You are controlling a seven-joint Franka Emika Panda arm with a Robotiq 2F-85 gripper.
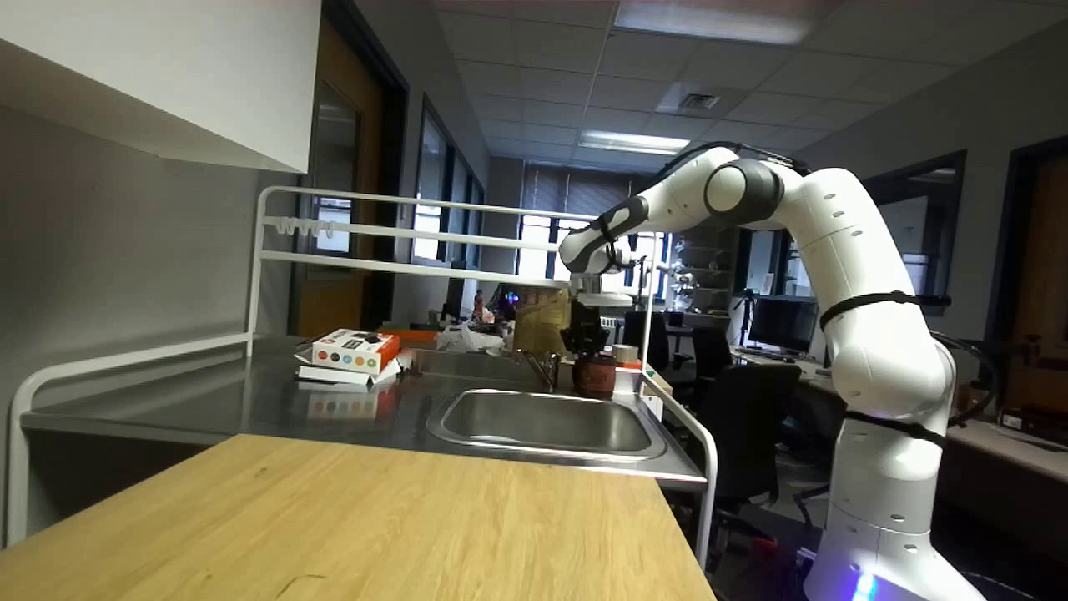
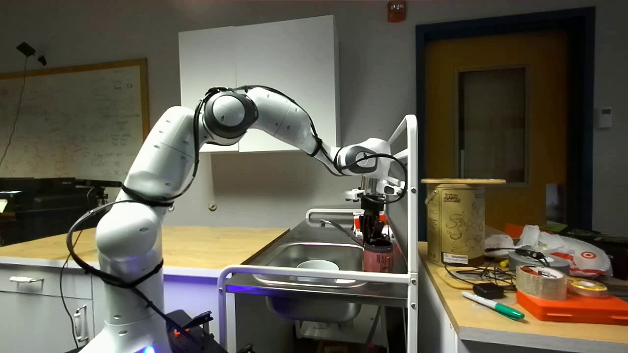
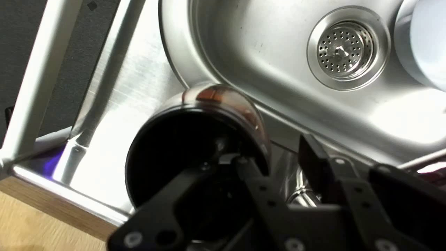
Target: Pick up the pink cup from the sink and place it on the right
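The pink cup (image 2: pixel 378 259) has dark lettering and a black inside. It stands upright on the metal counter just beside the sink (image 1: pixel 455 430), at the end near the rack post, and shows in an exterior view (image 1: pixel 594 380) and in the wrist view (image 3: pixel 240 108). My gripper (image 3: pixel 271 158) points down over the cup's rim, as both exterior views show (image 1: pixel 586 355) (image 2: pixel 375 238). Its fingers are apart. One finger reaches inside the cup and the other is outside, with a gap to the cup wall. The fingertip inside is dark and hard to see.
A white bowl (image 2: pixel 318 265) sits in the sink, also in the wrist view (image 3: pixel 427 38). A faucet (image 1: pixel 548 367) stands behind the sink. White rack rails (image 2: pixel 314 275) run round the counter. An orange-white box (image 1: pixel 355 351) lies on the counter. A wooden table (image 1: pixel 375 509) adjoins it.
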